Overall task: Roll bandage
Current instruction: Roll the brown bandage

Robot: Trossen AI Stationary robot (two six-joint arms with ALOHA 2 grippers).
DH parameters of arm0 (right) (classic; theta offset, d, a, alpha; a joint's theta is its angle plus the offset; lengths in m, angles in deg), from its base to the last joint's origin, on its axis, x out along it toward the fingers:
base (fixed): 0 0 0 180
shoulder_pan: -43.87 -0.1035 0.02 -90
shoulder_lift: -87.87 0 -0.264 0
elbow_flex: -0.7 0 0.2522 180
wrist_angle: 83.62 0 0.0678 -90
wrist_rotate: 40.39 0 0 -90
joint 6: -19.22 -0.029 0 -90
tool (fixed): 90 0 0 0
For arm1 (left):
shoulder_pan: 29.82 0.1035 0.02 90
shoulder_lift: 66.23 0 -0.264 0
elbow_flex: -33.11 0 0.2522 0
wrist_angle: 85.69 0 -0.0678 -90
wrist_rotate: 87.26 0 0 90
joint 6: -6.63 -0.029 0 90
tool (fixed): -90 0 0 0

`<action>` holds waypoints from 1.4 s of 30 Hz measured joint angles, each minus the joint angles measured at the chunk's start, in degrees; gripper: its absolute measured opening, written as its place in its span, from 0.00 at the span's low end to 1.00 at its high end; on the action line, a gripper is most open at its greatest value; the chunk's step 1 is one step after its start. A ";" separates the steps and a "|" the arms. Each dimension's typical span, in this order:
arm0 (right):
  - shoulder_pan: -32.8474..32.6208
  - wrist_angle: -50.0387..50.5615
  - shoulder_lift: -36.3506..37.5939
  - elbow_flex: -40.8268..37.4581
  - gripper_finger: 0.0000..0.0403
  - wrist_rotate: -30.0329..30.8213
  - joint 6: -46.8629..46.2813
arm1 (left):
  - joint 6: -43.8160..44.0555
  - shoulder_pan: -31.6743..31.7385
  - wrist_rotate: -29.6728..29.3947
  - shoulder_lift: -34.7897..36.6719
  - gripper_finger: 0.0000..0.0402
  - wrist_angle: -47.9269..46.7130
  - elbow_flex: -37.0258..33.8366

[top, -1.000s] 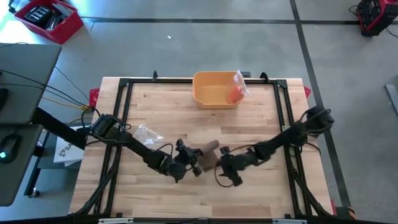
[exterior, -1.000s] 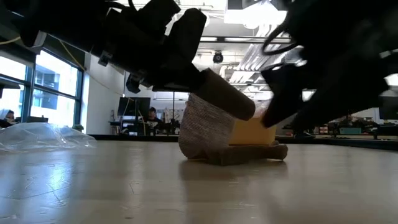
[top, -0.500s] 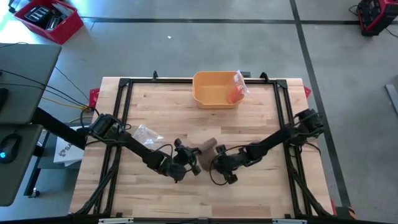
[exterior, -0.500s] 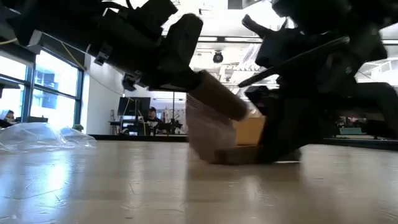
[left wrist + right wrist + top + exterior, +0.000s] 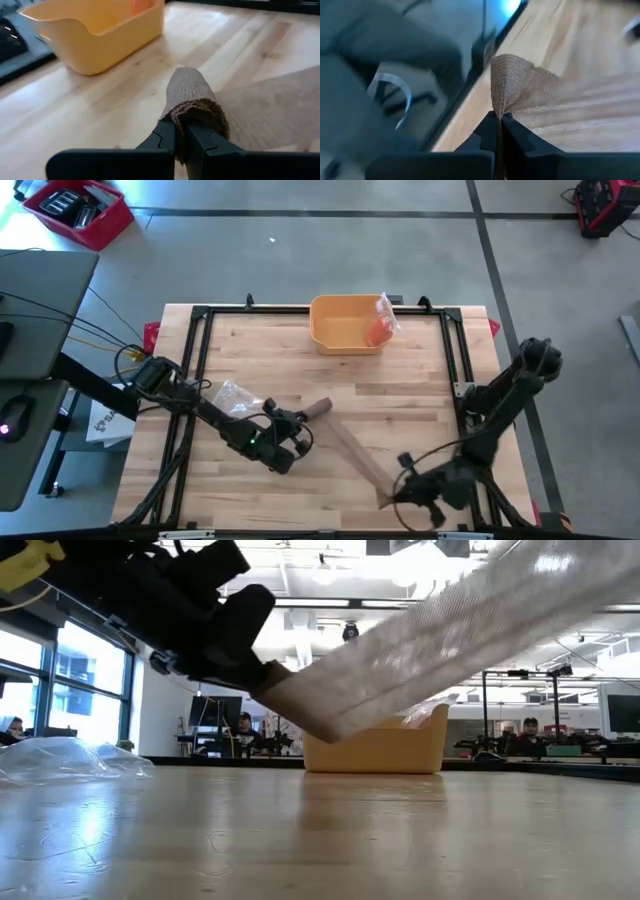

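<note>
— Where's the bandage just now?

— The tan woven elastic bandage [image 5: 345, 442] is stretched out in a long strip across the pale wooden bench [image 5: 420, 395]. One end is a small roll near the middle of the bench; the other runs off toward the front right corner.

— Who has the roll?

— The left gripper [image 5: 299, 421]. Its fingers [image 5: 162, 139] are pressed together, pinching the rolled end, with the cloth wrapped around their tips. From table height the roll looks lifted off the wood, the strip rising away from it.

— And the other arm?

— The right gripper [image 5: 392, 492] is down by the bench's front edge, its fingers [image 5: 492, 127] nipped tight on the loose end of the strip, which fans out in a small fold above them.

— Anything else on the bench?

— A yellow plastic tub [image 5: 347, 324] at the far edge, with something orange in a clear wrapper [image 5: 381, 322] leaning in it. A crumpled clear plastic bag [image 5: 239, 395] lies beside the left arm.
</note>
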 joint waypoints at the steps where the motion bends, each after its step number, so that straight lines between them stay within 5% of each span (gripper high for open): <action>1: -1.43 -0.74 1.05 0.00 0.00 3.26 0.37 | -1.14 0.12 1.23 -0.13 0.01 1.47 -0.02; 9: -0.88 0.26 7.68 6.00 0.00 15.36 13.70 | -22.61 -0.69 14.07 -0.34 0.01 27.73 -0.03; 20: 13.04 31.49 11.13 28.44 0.00 22.87 21.68 | -22.14 -2.99 28.23 -4.53 0.01 29.30 5.69; 25: 24.53 37.81 12.51 31.05 0.00 14.59 23.35 | -23.31 -5.77 32.96 -9.21 0.01 30.10 13.13; 30: 35.22 35.04 12.64 24.37 0.00 -0.87 23.15 | -31.84 -9.18 32.98 -11.37 0.01 30.77 21.94; 38: 37.81 -2.26 11.63 -2.96 0.00 -19.93 17.52 | -41.69 -12.50 23.19 -11.64 0.01 30.64 27.41; 42: 35.16 -21.66 7.34 -13.89 0.03 -23.10 9.30 | -39.62 -12.21 21.72 -11.69 0.01 30.63 26.91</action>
